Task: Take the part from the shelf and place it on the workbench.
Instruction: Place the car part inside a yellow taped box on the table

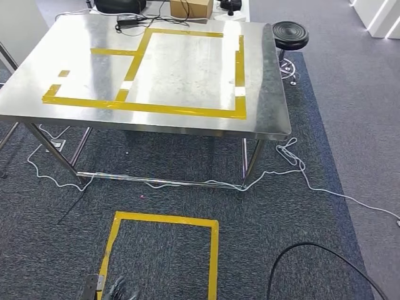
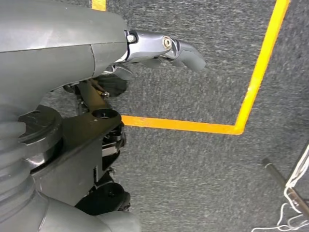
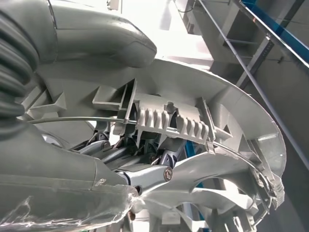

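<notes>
Filling the right wrist view, closest to its camera, the right hand (image 3: 120, 169) grips the part (image 3: 204, 145), a large pale grey curved plastic moulding with ribs and a toothed strip; the thick thumb lies over one face of the moulding and the darker fingers (image 3: 153, 176) press on the other. Metal shelf frames (image 3: 255, 53) stand behind the part.

Workbench (image 1: 155, 69): a large steel-topped table ahead of the robot in the head view, its top marked with yellow tape rectangles. A cardboard box (image 1: 191, 7) sits beyond its far edge and a black round stool (image 1: 290, 34) stands beside its right far corner. Grey carpet (image 1: 306, 206) carries a yellow tape square (image 1: 165, 220), white cables and a black cable (image 1: 320, 250).

Left hand (image 2: 109, 82): hangs low over the carpet beside the tape square, holding nothing, its fingers together, loosely open and slightly curved.
</notes>
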### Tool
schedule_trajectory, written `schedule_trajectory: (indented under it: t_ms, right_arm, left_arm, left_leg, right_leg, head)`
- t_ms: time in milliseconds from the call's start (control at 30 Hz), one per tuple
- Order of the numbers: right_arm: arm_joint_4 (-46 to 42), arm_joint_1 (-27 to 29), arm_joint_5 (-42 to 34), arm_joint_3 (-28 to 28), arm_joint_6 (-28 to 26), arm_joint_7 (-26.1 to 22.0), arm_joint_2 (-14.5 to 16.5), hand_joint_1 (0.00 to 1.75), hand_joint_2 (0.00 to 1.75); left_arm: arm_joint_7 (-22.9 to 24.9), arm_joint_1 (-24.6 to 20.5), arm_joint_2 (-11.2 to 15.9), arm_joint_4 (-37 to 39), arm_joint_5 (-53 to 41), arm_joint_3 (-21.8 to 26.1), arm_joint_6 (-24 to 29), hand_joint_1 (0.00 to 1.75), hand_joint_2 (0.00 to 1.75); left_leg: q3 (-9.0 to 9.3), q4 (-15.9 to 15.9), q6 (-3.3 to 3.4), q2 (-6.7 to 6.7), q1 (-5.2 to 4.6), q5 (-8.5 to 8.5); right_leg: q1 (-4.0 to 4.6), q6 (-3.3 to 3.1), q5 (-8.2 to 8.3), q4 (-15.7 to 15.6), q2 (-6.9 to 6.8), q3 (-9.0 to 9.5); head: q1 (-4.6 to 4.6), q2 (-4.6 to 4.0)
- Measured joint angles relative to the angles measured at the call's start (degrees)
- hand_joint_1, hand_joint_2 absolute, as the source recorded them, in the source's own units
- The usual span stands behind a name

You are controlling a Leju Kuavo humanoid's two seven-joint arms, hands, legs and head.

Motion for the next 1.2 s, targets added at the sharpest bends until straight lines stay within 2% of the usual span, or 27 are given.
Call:
schedule_trajectory:
  t_ms: [67, 100, 133, 200, 267, 300, 367, 433, 467, 500, 533, 567, 600, 633, 700, 800, 833, 867, 933, 967, 1000, 1033, 1067, 1100, 1133, 1167, 1200]
  right_arm:
    - [0.0, 0.0, 0.0, 0.0, 0.0, 0.0, 0.0, 1.75, 1.75]
    - [0.0, 0.0, 0.0, 0.0, 0.0, 0.0, 0.0, 1.75, 1.75]
    - [0.0, 0.0, 0.0, 0.0, 0.0, 0.0, 0.0, 1.75, 1.75]
    - [0.0, 0.0, 0.0, 0.0, 0.0, 0.0, 0.0, 1.75, 1.75]
    - [0.0, 0.0, 0.0, 0.0, 0.0, 0.0, 0.0, 1.75, 1.75]
    - [0.0, 0.0, 0.0, 0.0, 0.0, 0.0, 0.0, 1.75, 1.75]
    - [0.0, 0.0, 0.0, 0.0, 0.0, 0.0, 0.0, 1.75, 1.75]
    - [0.0, -0.1, 0.0, 0.0, 0.0, 0.0, 0.0, 1.75, 1.75]
    - [0.0, -0.1, 0.0, 0.0, 0.0, 0.0, 0.0, 1.75, 1.75]
    - [0.0, -0.1, 0.0, 0.0, 0.0, 0.0, 0.0, 1.75, 1.75]
    - [0.0, -0.1, 0.0, 0.0, 0.0, 0.0, 0.0, 1.75, 1.75]
    - [0.0, -0.1, 0.0, 0.0, 0.0, 0.0, 0.0, 1.75, 1.75]
    - [0.0, -0.1, 0.0, 0.0, 0.0, 0.0, 0.0, 1.75, 1.75]
    - [0.0, 0.0, 0.0, 0.0, 0.0, 0.0, 0.0, 1.75, 1.75]
    - [0.0, 0.0, 0.0, 0.0, 0.0, 0.0, 0.0, 1.75, 1.75]
    - [0.0, 0.0, 0.0, 0.0, 0.0, 0.0, 0.0, 1.75, 1.75]
    - [0.0, 0.0, 0.0, 0.0, 0.0, 0.0, 0.0, 1.75, 1.75]
    - [0.0, 0.0, 0.0, 0.0, 0.0, 0.0, 0.0, 1.75, 1.75]
    - [0.0, 0.0, 0.0, 0.0, 0.0, 0.0, 0.0, 1.75, 1.75]
    - [0.0, 0.0, 0.0, 0.0, 0.0, 0.0, 0.0, 1.75, 1.75]
    - [0.0, 0.0, 0.0, 0.0, 0.0, 0.0, 0.0, 1.75, 1.75]
    - [0.0, 0.1, 0.0, 0.0, 0.0, 0.0, 0.0, 1.75, 1.75]
    - [0.0, 0.1, 0.0, 0.0, 0.0, 0.0, 0.0, 1.75, 1.75]
    - [0.0, 0.1, 0.0, 0.0, 0.0, 0.0, 0.0, 1.75, 1.75]
    - [0.0, 0.0, 0.0, 0.0, 0.0, 0.0, 0.0, 1.75, 1.75]
    - [0.0, 0.1, 0.0, 0.0, 0.0, 0.0, 0.0, 1.75, 1.75]
    - [0.0, 0.1, 0.0, 0.0, 0.0, 0.0, 0.0, 1.75, 1.75]
  left_arm:
    - [0.1, 0.0, 0.0, 0.0, 0.1, 0.0, 0.1, 0.00, 1.75]
    - [0.1, -0.1, 0.0, 0.0, 0.2, 0.0, 0.1, 0.00, 1.75]
    - [0.1, -0.1, 0.0, 0.0, 0.2, 0.0, 0.1, 0.00, 1.75]
    - [0.2, -0.2, -0.1, 0.0, 0.2, 0.0, 0.1, 0.00, 1.75]
    - [0.3, -0.3, -0.1, 0.0, 0.3, 0.0, 0.2, 0.00, 1.75]
    - [0.3, -0.3, -0.1, 0.0, 0.3, 0.0, 0.2, 0.00, 1.75]
    - [0.3, -0.4, -0.1, 0.0, 0.3, 0.0, 0.3, 0.00, 1.75]
    - [0.3, -0.4, -0.1, 0.0, 0.3, 0.0, 0.2, 0.00, 1.75]
    - [0.2, -0.3, -0.1, 0.0, 0.3, 0.0, -0.1, 0.00, 1.75]
    - [0.1, -0.3, 0.0, 0.0, 0.2, 0.0, -0.4, 0.00, 1.75]
    - [0.0, -0.3, 0.0, 0.0, 0.1, 0.0, -0.7, 0.00, 1.75]
    - [-0.1, -0.3, 0.0, 0.0, 0.0, 0.0, -1.0, 0.00, 1.75]
    - [-0.1, -0.4, 0.0, 0.0, 0.0, 0.0, -1.2, 0.00, 1.75]
    - [-0.2, -0.4, 0.0, 0.0, -0.1, 0.0, -1.2, 0.00, 1.75]
    - [-0.2, -0.5, 0.0, 0.0, -0.1, 0.0, -1.3, 0.00, 1.75]
    - [-0.3, -0.4, 0.0, 0.0, -0.2, 0.0, -1.3, 0.00, 1.75]
    - [-0.3, -0.4, 0.0, 0.0, -0.2, 0.0, -1.4, 0.00, 1.75]
    - [-0.3, -0.4, 0.0, 0.0, -0.2, 0.0, -1.5, 0.00, 1.75]
    - [-0.3, -0.3, 0.0, 0.0, -0.3, 0.0, -2.1, 0.00, 1.75]
    - [-0.4, -0.2, 0.1, 0.0, -0.4, 0.0, -2.4, 0.00, 1.75]
    - [-0.4, -0.1, 0.1, 0.0, -0.6, 0.0, -2.7, 0.00, 1.75]
    - [-0.5, 0.0, 0.1, 0.0, -0.7, 0.0, -2.9, 0.00, 1.75]
    - [-0.5, 0.0, 0.1, 0.0, -0.7, 0.0, -2.9, 0.00, 1.75]
    - [-0.6, 0.0, 0.1, 0.0, -0.8, 0.0, -3.0, 0.00, 1.75]
    - [-0.6, 0.0, 0.1, 0.0, -0.8, 0.0, -3.0, 0.00, 1.75]
    - [-0.6, 0.0, 0.1, 0.0, -0.8, 0.0, -3.0, 0.00, 1.75]
    - [-0.6, 0.0, 0.1, 0.0, -0.8, 0.0, -2.9, 0.00, 1.75]
  left_leg:
    - [1.13, 0.0, -0.21, -0.19, -0.02, -0.66]
    - [1.51, 0.1, -0.44, -0.28, -0.12, -0.95]
    - [1.65, 0.1, -0.71, -0.32, -0.20, -1.12]
    - [1.55, 0.0, -1.35, -0.30, -0.32, -1.09]
    - [1.55, -0.1, -1.97, -0.23, -0.32, -1.14]
    - [1.23, 0.6, -2.26, -0.19, -0.34, -1.77]
    - [-1.19, 5.5, -2.79, -0.10, -0.28, -4.55]
    - [-5.11, 12.8, -3.14, -0.06, -0.19, -7.41]
    - [-6.40, 14.9, -3.24, -0.05, -0.16, -7.59]
    - [-6.67, 14.9, -3.29, -0.04, -0.14, -6.58]
    - [-5.81, 12.7, -3.29, -0.03, -0.10, -4.59]
    - [-4.15, 9.1, -3.29, 0.03, -0.05, -2.22]
    - [-2.27, 5.2, -3.27, 0.10, -0.03, -0.46]
    - [-0.78, 2.1, -3.05, 0.12, -0.01, 0.50]
    - [0.33, -0.5, -2.38, 0.11, -0.12, 0.50]
    - [0.42, -0.8, -1.13, 0.09, -0.01, 0.59]
    - [0.51, -0.9, -0.68, 0.05, 0.10, 0.36]
    - [0.61, -1.0, -0.32, 0.02, 0.15, 0.04]
    - [0.96, -1.1, 0.11, -0.02, 0.07, -0.85]
    - [1.35, -1.1, 0.12, 0.01, 0.04, -1.14]
    - [1.91, -1.1, 0.09, 0.04, 0.02, -1.50]
    - [2.64, -1.1, 0.00, 0.05, 0.04, -1.87]
    - [3.49, -1.1, -0.16, 0.05, 0.08, -2.32]
    - [4.29, -1.1, -0.42, 0.04, 0.06, -2.79]
    - [4.91, -1.0, -0.78, -0.01, 0.02, -3.26]
    - [5.31, -1.0, -1.16, -0.05, -0.04, -3.56]
    - [5.53, -1.1, -1.52, -0.08, -0.10, -3.66]
  right_leg:
    - [0.13, -0.52, 5.69, -6.8, 0.00, 1.83]
    - [0.26, -0.74, 7.71, -10.4, -0.02, 3.03]
    - [0.37, -0.94, 8.73, -12.9, -0.01, 3.92]
    - [0.57, -1.29, 8.72, -14.5, 0.08, 4.37]
    - [0.39, -1.80, 8.86, -15.0, 0.14, 4.49]
    - [0.25, -2.10, 8.97, -15.3, 0.06, 4.69]
    - [0.02, -2.57, 9.08, -15.7, -0.12, 5.04]
    - [0.01, -2.76, 9.01, -15.8, -0.21, 5.09]
    - [0.00, -2.79, 8.97, -15.8, -0.21, 5.13]
    - [-0.02, -2.79, 8.93, -15.8, -0.18, 5.22]
    - [-0.06, -2.72, 8.86, -15.8, -0.14, 5.38]
    - [-0.10, -2.58, 8.75, -15.8, -0.08, 5.58]
    - [0.00, -2.33, 8.58, -15.7, -0.02, 5.73]
    - [0.11, -2.04, 8.43, -15.6, 0.05, 5.76]
    - [0.32, -1.40, 8.35, -15.7, 0.14, 5.71]
    - [0.19, -0.51, 7.79, -15.2, 0.08, 5.55]
    - [0.18, -0.26, 6.81, -13.4, 0.03, 4.75]
    - [0.16, -0.05, 5.35, -10.3, -0.01, 3.17]
    - [0.16, 0.19, 2.45, -2.0, -0.03, -1.35]
    - [0.16, 0.23, 2.08, 0.8, -0.03, -3.10]
    - [0.16, 0.22, 2.88, 1.6, -0.04, -3.77]
    - [0.15, 0.15, 4.79, -0.2, -0.04, -3.20]
    - [0.14, 0.06, 7.42, -4.0, -0.07, -1.59]
    - [0.19, -0.01, 9.21, -7.9, -0.12, 0.27]
    - [0.25, -0.24, 10.20, -11.4, -0.15, 2.01]
    - [0.34, -0.54, 10.42, -13.6, -0.18, 3.14]
    - [0.46, -0.90, 9.90, -14.3, -0.16, 3.58]
  head:
    - [0.04, -0.01]
    - [0.08, -0.01]
    - [0.12, -0.01]
    - [0.07, -0.01]
    - [-0.01, 0.00]
    - [-0.13, 0.00]
    - [-0.47, -0.01]
    - [-0.72, -0.01]
    - [-0.74, -0.01]
    - [-0.75, 0.00]
    - [-0.77, 0.00]
    - [-0.77, 0.00]
    - [-0.85, 0.00]
    - [-0.92, 0.00]
    - [-0.90, 0.00]
    - [-0.63, 0.00]
    - [-0.44, 0.00]
    - [-0.19, 0.00]
    - [0.15, 0.00]
    - [0.18, 0.00]
    - [0.18, 0.00]
    - [0.19, 0.00]
    - [0.22, 0.00]
    - [0.32, -0.01]
    - [0.53, -0.01]
    - [0.71, -0.02]
    - [0.79, -0.01]
